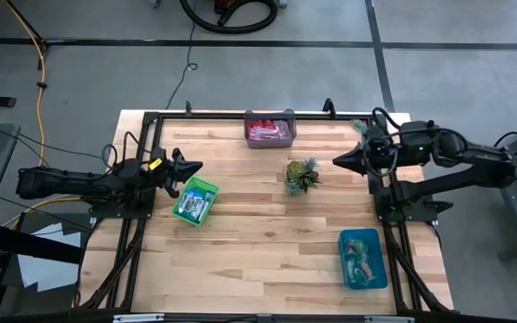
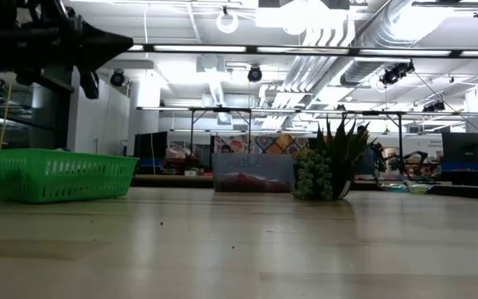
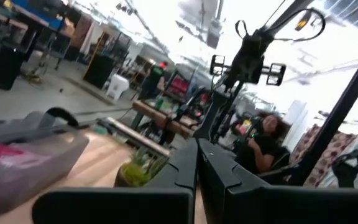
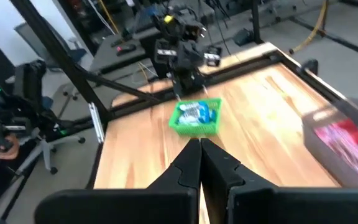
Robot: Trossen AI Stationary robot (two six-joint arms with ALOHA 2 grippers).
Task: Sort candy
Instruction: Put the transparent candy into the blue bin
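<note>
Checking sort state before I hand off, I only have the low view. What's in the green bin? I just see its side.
Observer: The green bin holds blue-and-white candy.
Operator: And the grey bin behind it, anything besides red?
Observer: From above, the grey bin shows only red and pink candy.
Operator: Is there a third bin? I can't see one.
Observer: Yes, a blue bin sits at the near right of the table, with mixed wrappers in it.
Operator: Claws carrying anything?
Observer: No. The left claw and the right claw are both shut and empty, raised above the table.
</note>
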